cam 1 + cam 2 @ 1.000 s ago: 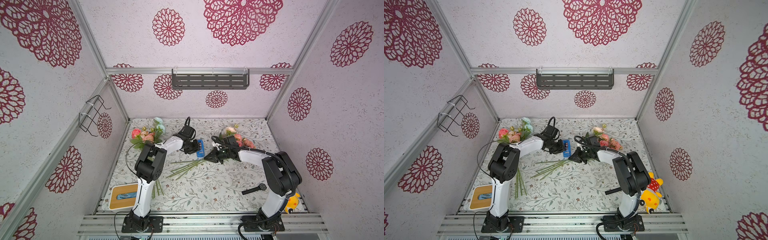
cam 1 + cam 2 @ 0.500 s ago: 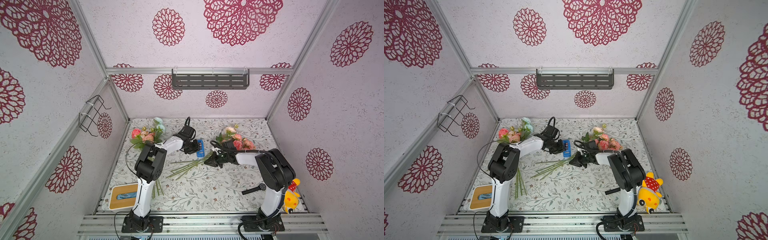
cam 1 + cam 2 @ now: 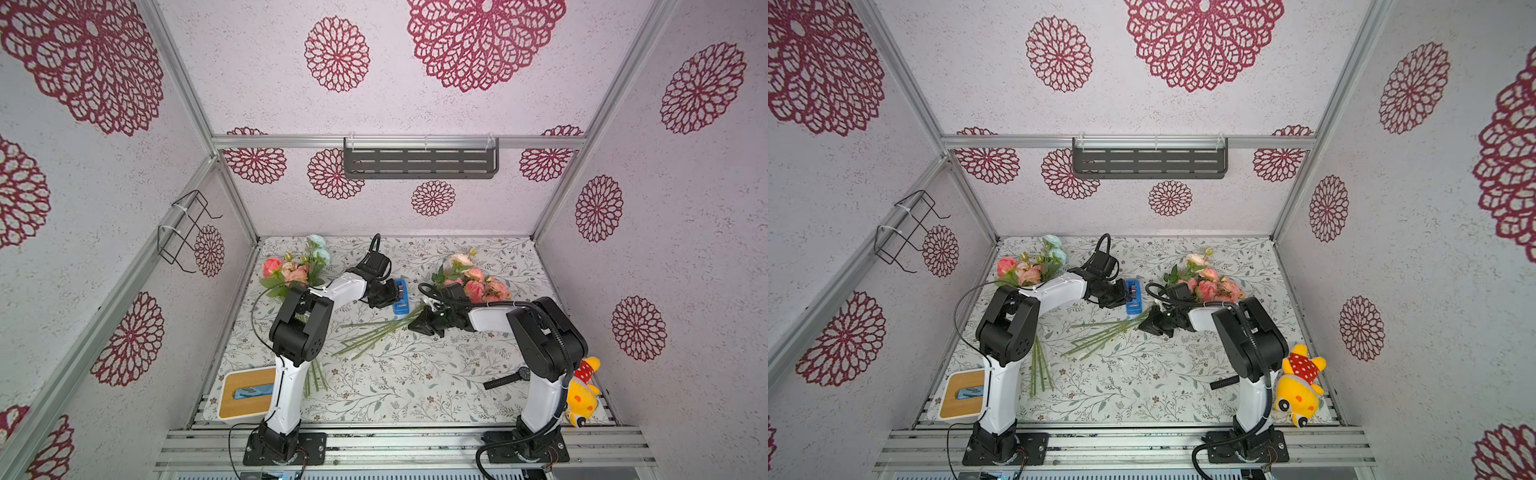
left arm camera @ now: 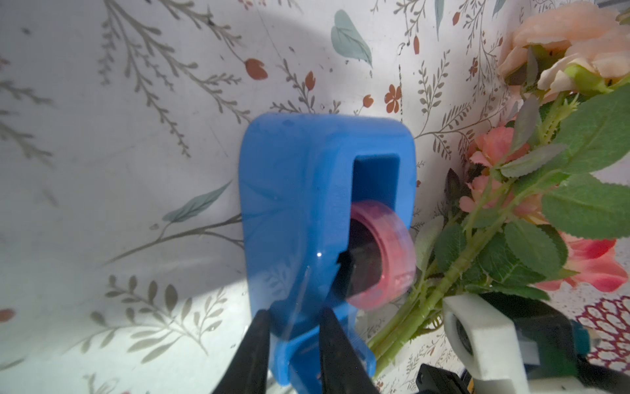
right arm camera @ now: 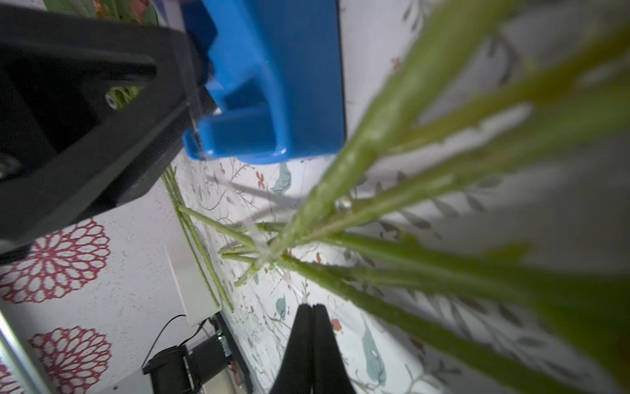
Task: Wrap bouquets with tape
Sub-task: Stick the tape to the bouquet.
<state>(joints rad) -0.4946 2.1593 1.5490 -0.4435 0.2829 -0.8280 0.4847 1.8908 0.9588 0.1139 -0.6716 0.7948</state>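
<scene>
Left wrist view: the left claw (image 4: pixel 295 315) is clamped on the narrow end of the blue dispenser (image 4: pixel 296 204), one finger on each side wall. A pink roll (image 4: pixel 385 252) with a dark core sits in the dispenser's middle slot. I cannot tell whether the dispenser rests on the table (image 4: pixel 119 136) or is slightly lifted. Just beside it is the right bouquet (image 4: pixel 531 204), with green leaves and peach and pink blooms, cut off by the frame edge.

Top view: the dispenser is mid-table between the two arms, toward the back. The left claw reaches it from the left side. The right bouquet's blooms lie on the far side of the right arm. Its stems (image 3: pixel 374 336) fan out toward the front left, passing just in front of the dispenser. The left bouquet (image 3: pixel 299 268) lies at back left, with a pale blue bloom at its far end. Its stems are hidden under the left arm and show again near the base. A white box (image 3: pixel 232 405) with a wood top stands at front left. Something blue shows in its slot, too small to identify.

Right wrist view: the right claw (image 5: pixel 312 308) has its tips pressed together, beside the stems rather than around them. The stems cross close to the lens and are badly blurred. A thin clear strip (image 5: pixel 262 250) runs from the dispenser's end across the stems toward the tips. I cannot tell whether the tips pinch it.
</scene>
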